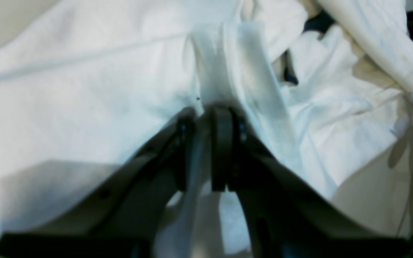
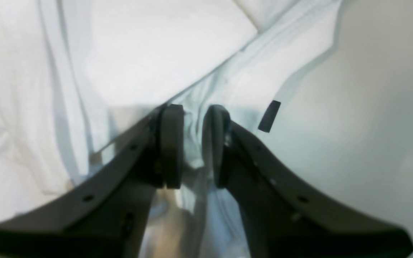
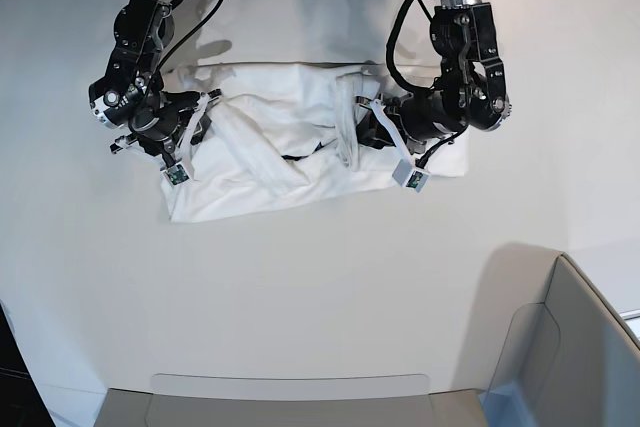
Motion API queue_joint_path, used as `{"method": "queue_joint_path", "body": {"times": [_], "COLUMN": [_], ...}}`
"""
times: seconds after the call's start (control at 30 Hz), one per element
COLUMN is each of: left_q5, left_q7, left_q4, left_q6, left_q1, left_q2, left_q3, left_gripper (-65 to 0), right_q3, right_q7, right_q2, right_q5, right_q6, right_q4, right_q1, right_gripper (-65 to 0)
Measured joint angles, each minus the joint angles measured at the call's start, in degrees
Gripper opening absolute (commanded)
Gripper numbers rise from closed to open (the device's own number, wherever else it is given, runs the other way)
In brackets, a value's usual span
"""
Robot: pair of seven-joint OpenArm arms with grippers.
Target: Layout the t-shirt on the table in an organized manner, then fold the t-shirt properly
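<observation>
No readable writing anywhere I can see; the only label-like item is a small black tag [image 2: 269,116] lying at the shirt's edge, at about 2 o'clock from my right pads, blank from this angle. The shirt's outer face shows plain white, no print visible.

Surface: the table [image 3: 320,287] is a broad, smooth white top with a curved far edge. A grey bin-like corner piece [image 3: 560,347] sits at 4 o'clock in the base view.

Going left to right in the base view: the right gripper [image 2: 192,143] is at 9 o'clock of the cloth, its dark rounded pads clenched on a fold of white fabric at the hem edge. The t-shirt [image 3: 290,147] lies between the arms, far half of the table, rumpled, soft woven cotton with ridges and overlapping flaps, a dark gap near its middle. The left gripper [image 1: 210,143] is at 3 o'clock of the cloth, pads pinched tight on a raised, ribbed band of the fabric that stands up from between them.
</observation>
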Motion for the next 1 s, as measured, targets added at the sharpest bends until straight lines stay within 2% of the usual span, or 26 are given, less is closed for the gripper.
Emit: {"method": "queue_joint_path", "body": {"times": [0.1,0.27,0.33,0.47,0.57,0.63,0.73,1.0], "left_q5": [0.00,-0.44,-1.31,-1.09,-1.07,-0.70,0.70,0.44], "left_q7": [-0.31,-9.01,-8.70,-10.71,-11.13,-9.64,-3.98,7.58], "left_q4": [0.00,-5.33,-8.90,-13.90,-13.86,-12.46,-6.10,9.14], "left_q6": [0.00,-0.07,-1.07,-0.02,0.02,0.20,0.70,0.63], "left_q1": [-0.07,-1.38,-3.74,-8.07,-8.15,-8.02,-7.54,-7.63], "left_q2": [0.00,-0.81,-2.36,-4.39,-4.81,-4.76,-4.66,-4.59], "left_q3": [0.00,-0.02,-0.13,-0.59,-0.61,-0.61,-0.61,-0.66], "left_gripper": [-56.1,-56.1,-56.1,-56.1,-56.1,-56.1,-56.1,-56.1], "right_q3": [0.00,0.20,0.50,0.48,0.48,0.50,1.25,-4.39], "right_q7": [-0.46,-3.19,-3.19,-3.02,-3.02,-3.04,-3.13,-2.97], "right_q2": [-0.04,0.02,0.35,0.42,0.50,0.50,0.55,0.96], "right_q5": [0.00,-2.01,-1.88,-1.75,1.60,4.59,7.56,9.42], "right_q6": [0.02,0.02,0.02,0.02,0.02,0.02,0.02,0.02], "right_q4": [0.00,3.04,4.83,9.33,13.81,16.09,17.92,18.25], "right_q1": [0.39,0.39,0.26,1.20,0.98,0.57,0.63,-0.24], "right_gripper": [-50.7,-50.7,-50.6,-50.6,-50.6,-50.6,-50.6,-50.6]}}
